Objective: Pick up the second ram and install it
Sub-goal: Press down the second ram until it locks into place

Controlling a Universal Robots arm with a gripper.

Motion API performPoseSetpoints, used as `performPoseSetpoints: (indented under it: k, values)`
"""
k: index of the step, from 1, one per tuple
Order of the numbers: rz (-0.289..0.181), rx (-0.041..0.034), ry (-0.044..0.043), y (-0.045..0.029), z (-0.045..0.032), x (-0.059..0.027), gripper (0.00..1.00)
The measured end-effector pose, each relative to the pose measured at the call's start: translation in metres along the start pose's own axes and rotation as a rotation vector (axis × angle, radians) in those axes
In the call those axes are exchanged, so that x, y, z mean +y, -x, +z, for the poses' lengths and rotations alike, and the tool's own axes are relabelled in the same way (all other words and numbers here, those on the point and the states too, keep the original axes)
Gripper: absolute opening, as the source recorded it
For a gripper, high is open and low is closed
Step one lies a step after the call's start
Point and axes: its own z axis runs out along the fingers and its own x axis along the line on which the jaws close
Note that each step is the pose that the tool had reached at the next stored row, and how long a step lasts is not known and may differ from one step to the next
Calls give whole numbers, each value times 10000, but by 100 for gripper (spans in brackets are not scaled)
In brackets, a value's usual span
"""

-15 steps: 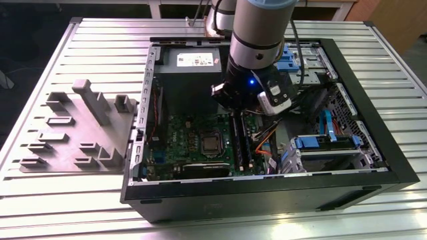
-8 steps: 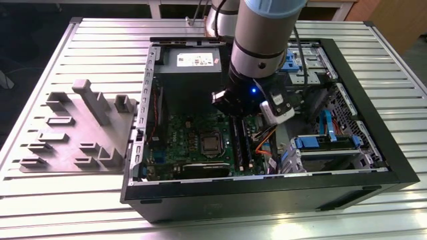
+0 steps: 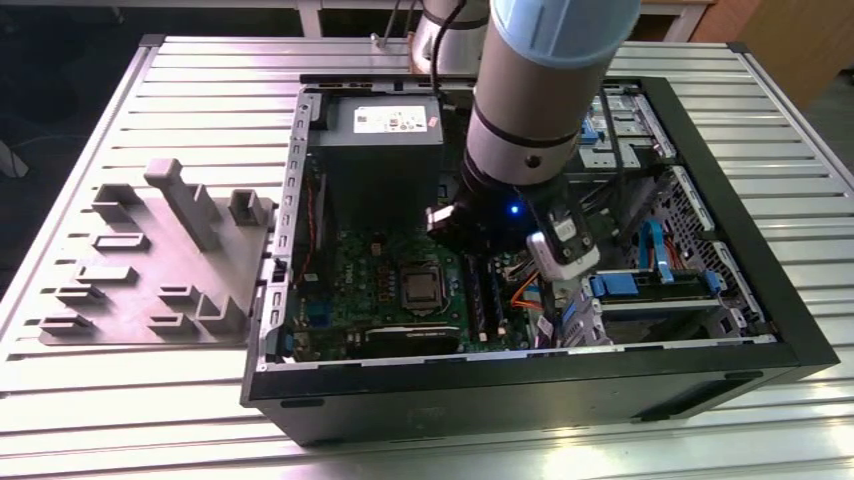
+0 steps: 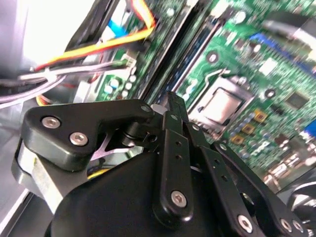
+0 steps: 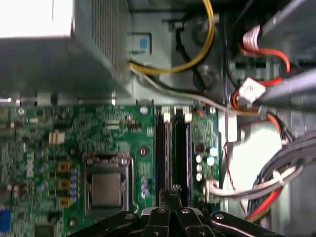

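Metal, plastic and bare circuit board all round

The table (image 3: pixel 120 100) shows ribbed, brushed metal with a dull shine; the grey holder tray (image 3: pixel 147 270) looks like matt moulded plastic. The computer case (image 3: pixel 534 385) is smooth black, semi-gloss. The arm (image 3: pixel 541 70) wears pale satin casing. In the second wrist view the gripper (image 4: pixel 174 106) is matt black, studded with bright metal screws. The green motherboard (image 5: pixel 44 148) gleams, its processor socket (image 5: pixel 106 185) framed in shiny metal.

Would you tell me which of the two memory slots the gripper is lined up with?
The gripper sits over the slot farther from the processor socket, not the nearer one.
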Motion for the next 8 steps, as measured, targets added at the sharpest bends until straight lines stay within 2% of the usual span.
performPoseSetpoints:
  k: [8]
  values:
    - [4,11,-20,6,-7,-229,10]
